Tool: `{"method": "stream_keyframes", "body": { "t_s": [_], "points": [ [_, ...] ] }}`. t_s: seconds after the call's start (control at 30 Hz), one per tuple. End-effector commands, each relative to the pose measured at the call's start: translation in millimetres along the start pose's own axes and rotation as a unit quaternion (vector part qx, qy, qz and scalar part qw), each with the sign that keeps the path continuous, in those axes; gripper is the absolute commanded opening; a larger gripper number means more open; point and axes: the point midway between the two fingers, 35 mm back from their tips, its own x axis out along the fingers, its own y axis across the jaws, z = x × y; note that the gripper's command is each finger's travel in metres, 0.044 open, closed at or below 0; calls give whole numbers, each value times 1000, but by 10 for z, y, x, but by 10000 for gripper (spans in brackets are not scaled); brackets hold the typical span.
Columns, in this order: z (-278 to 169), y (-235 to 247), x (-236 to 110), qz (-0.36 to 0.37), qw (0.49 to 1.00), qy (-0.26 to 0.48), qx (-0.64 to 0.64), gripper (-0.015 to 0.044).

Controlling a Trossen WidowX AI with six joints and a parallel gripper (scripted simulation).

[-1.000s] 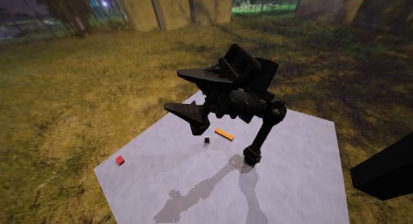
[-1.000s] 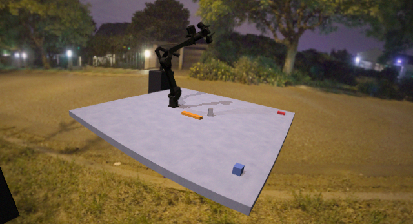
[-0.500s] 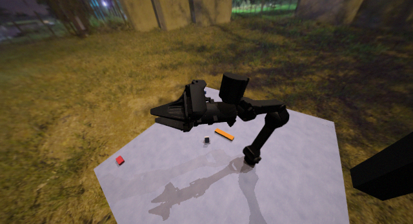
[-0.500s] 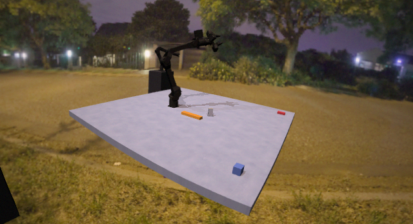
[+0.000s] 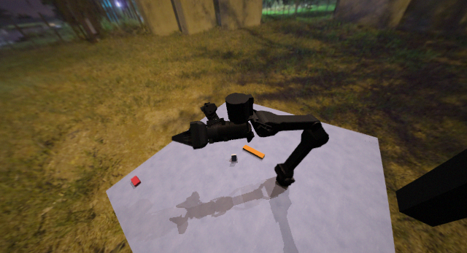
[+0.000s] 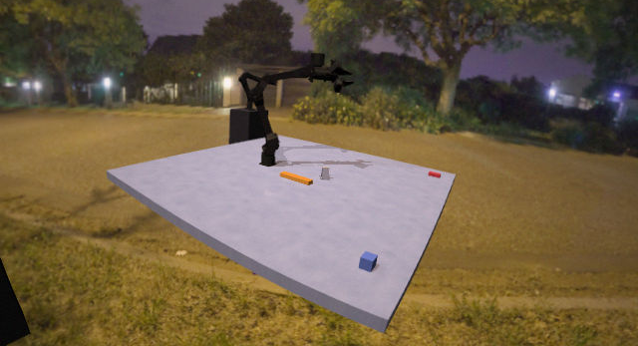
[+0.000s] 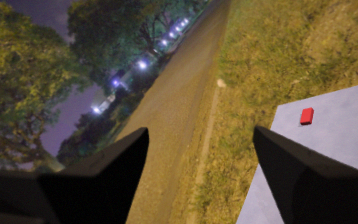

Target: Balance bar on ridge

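Note:
An orange bar lies flat on the grey table. A small grey ridge block stands upright on the table just beside the bar, apart from it. My gripper is open and empty. It hangs high above the table, stretched out level, well above the bar and the ridge. In the wrist view its two dark fingers frame grass, a road and a table corner; the bar and the ridge do not show there.
A small red block lies near one table corner. A blue cube sits near another edge. The arm's base stands on the table near the bar. A black box stands off the table.

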Motion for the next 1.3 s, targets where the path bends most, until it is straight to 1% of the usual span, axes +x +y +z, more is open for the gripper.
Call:
{"method": "stream_keyframes", "body": {
  "t_s": [0.0, 0.33, 0.63, 0.93, 1.27],
  "points": [
    [-49, -310, 65, -45, 998, 13, -31, 315],
    [-58, -1053, 91, -153, 983, 43, -91, 315],
    [-79, -1720, -10, -244, 957, 85, -132, 315],
    [-118, -2349, -230, -325, 922, 140, -159, 315],
    [-193, -2963, -596, -400, 876, 210, -168, 315]
  ]
}}
